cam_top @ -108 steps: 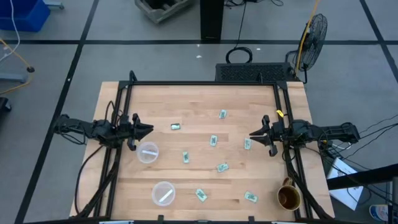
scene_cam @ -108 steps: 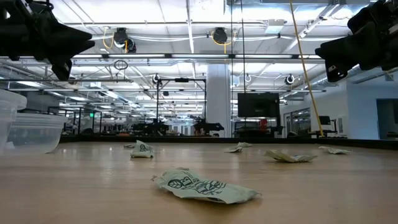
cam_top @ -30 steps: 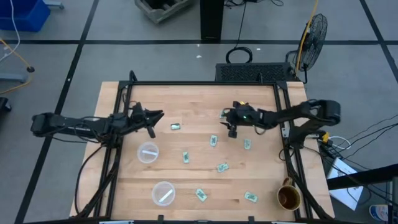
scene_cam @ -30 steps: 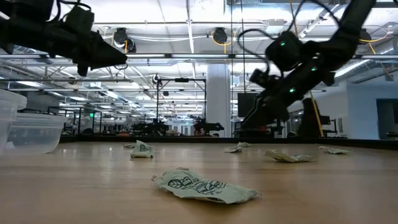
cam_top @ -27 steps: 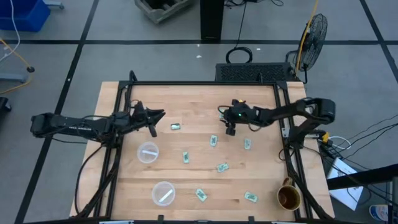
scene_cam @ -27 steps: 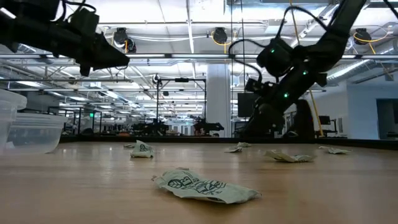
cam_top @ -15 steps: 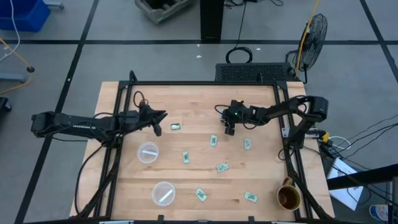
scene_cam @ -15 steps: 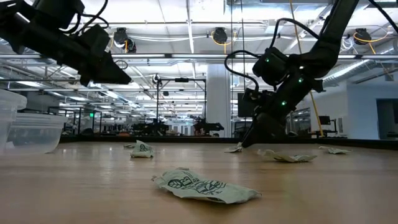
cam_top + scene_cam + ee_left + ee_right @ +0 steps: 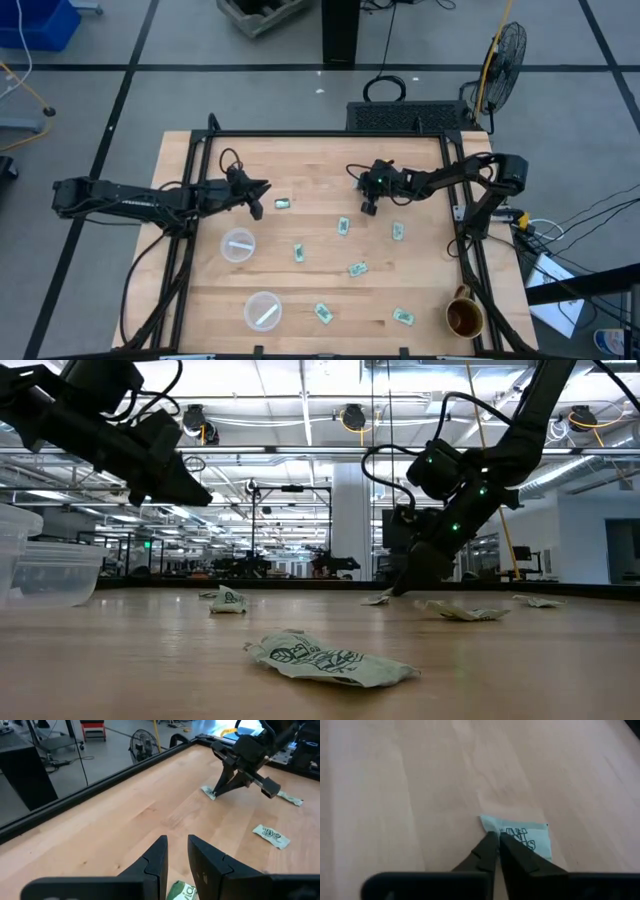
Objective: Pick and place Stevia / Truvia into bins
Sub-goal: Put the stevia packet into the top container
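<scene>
Two dark arms are reaching over the wooden table (image 9: pixel 320 150) from opposite sides. Toward the far middle, the right gripper (image 9: pixel 357 184) is pressing its tips down onto a Stevia sachet (image 9: pixel 522 836); in the right wrist view the two fingers (image 9: pixel 487 851) are lying almost together with only a thin gap, meeting at the sachet's near edge, and whether they are actually pinching the paper cannot be told. That sachet is showing dark printed letters, partly covered by the fingers and not readable. The left gripper (image 9: pixel 263 186) is hovering above the table just beside another sachet (image 9: pixel 283 203), its fingers (image 9: pixel 156 861) standing slightly apart with nothing between them, and a green corner of that sachet is peeking out below them. Six more sachets are lying loose across the middle and near half of the table, among them one (image 9: pixel 343 226) close to the right gripper and one (image 9: pixel 330 661) lying crumpled nearest the low camera, its printed emblem too small to read. Both clear cups are sitting on the left half: the farther cup (image 9: pixel 238 244) is standing near the left gripper, and the nearer cup (image 9: pixel 263 310) is holding something whitish. Off at the near right corner a brown-gold mug (image 9: pixel 464 316) is standing well apart from both arms. Beyond the far edge a floor fan (image 9: pixel 501 55) is standing on the grey floor.
</scene>
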`<action>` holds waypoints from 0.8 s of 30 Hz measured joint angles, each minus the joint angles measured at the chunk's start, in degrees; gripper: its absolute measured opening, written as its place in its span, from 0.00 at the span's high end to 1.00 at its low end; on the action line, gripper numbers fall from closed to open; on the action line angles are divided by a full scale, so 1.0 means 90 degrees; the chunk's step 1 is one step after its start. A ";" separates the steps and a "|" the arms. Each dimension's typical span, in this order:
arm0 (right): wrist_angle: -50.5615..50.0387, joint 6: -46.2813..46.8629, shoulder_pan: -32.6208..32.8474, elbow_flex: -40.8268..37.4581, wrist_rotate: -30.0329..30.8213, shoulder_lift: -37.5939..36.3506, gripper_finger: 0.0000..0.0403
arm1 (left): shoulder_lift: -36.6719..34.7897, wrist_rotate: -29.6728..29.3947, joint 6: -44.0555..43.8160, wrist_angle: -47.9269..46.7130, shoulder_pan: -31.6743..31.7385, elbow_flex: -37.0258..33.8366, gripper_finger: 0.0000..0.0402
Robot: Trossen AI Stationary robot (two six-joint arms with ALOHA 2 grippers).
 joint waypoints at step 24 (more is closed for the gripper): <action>0.2373 0.0593 0.1754 -0.0015 -0.0601 -0.0007 1.00 | -0.0002 -0.0031 -0.0537 0.0052 0.0002 0.0000 0.80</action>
